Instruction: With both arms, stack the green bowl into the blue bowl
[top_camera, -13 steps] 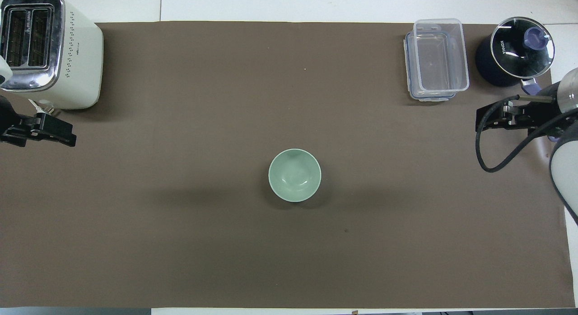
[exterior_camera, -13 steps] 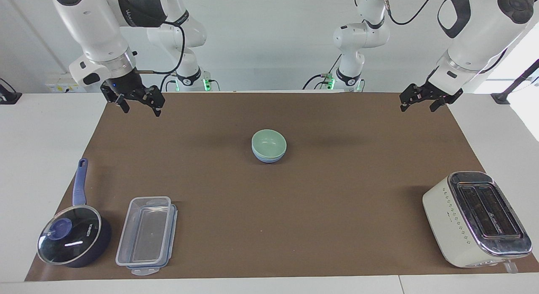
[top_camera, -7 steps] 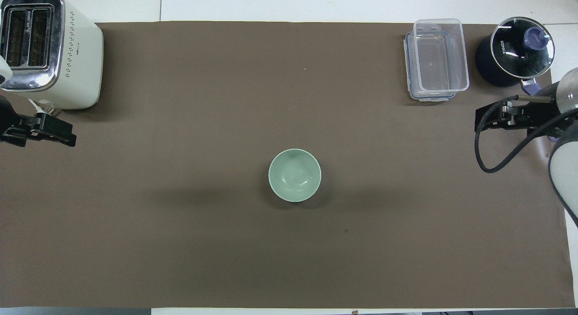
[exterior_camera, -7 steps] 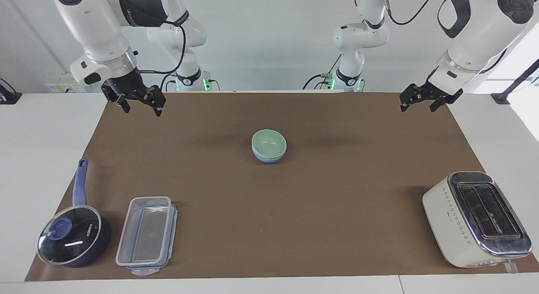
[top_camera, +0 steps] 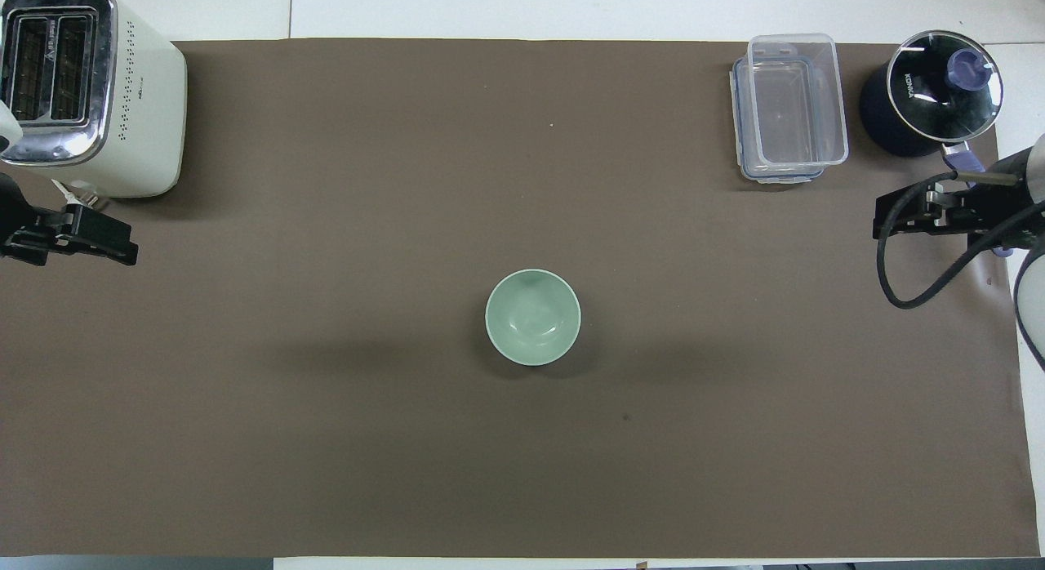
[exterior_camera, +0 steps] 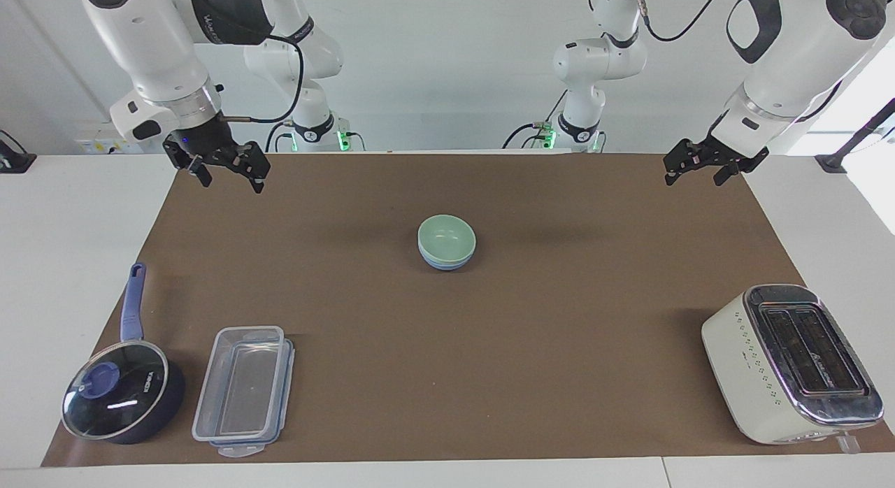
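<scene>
Green bowl [exterior_camera: 447,235]: nested upright inside the blue bowl [exterior_camera: 443,263], near the middle of the counter [exterior_camera: 559,376], somewhat closer to the robots' edge than to the edge away from them. Only a thin band of the blue bowl shows beneath the green rim in the facing view; from overhead the green bowl [top_camera: 533,316] covers it entirely. Judgement: the stack sits level and seated, so the task looks complete.

Right hand [exterior_camera: 225,175]: raised over the side of the brown mat at the right arm's end, about midway along it; fingers spread wide, holding nothing. Judgement: parked clear of the bowls so as not to disturb the stack.

Left hand [exterior_camera: 695,172]: raised over the matching spot at the left arm's end; fingers apart, empty. This arm waits.

Saucepan [exterior_camera: 124,397]: glass-lidded, dark blue, in the corner at the right arm's end away from the robots, handle pointing toward the robots.

Plastic box [exterior_camera: 243,390]: clear, empty, just beside the saucepan, along the same edge.

Toaster [exterior_camera: 793,362]: cream and chrome, in the corner at the left arm's end away from the robots. All three stand well apart from the bowls, taking no part in the job.
</scene>
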Robot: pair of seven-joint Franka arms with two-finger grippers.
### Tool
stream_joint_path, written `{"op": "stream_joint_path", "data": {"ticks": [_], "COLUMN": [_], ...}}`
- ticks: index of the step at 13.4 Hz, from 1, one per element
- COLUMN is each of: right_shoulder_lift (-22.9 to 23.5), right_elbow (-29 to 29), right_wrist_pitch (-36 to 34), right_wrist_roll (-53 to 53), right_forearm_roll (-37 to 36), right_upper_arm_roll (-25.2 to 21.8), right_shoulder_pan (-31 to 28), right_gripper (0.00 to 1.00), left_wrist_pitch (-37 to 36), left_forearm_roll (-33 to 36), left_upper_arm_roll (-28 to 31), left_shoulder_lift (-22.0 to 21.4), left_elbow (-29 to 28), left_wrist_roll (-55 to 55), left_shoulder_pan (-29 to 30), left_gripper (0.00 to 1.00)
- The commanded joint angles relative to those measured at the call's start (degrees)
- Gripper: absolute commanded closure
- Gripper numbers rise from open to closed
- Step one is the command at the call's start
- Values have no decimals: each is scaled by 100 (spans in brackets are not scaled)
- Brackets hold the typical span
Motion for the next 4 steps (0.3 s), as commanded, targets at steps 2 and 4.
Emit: {"op": "stream_joint_path", "data": {"ticks": [2,4], "right_shoulder_lift": [-102,-94], "right_elbow": [-87,-78], "right_wrist_pitch": [-40,-31], "right_wrist_roll": [-169,-169], "right_forearm_roll": [133,124], "right_upper_arm_roll": [-76,-76], "right_shoulder_pan": [31,31], "right_gripper": [0,0], "left_wrist_pitch": [14,14], "left_forearm_roll": [153,153], "left_upper_arm_roll": [3,3], "left_shoulder_lift": [-84,-84], "left_elbow": [-50,-50], "left_wrist_roll": [20,20], "left_shoulder_pan": [-34,-25], "left_gripper": [0,0]}}
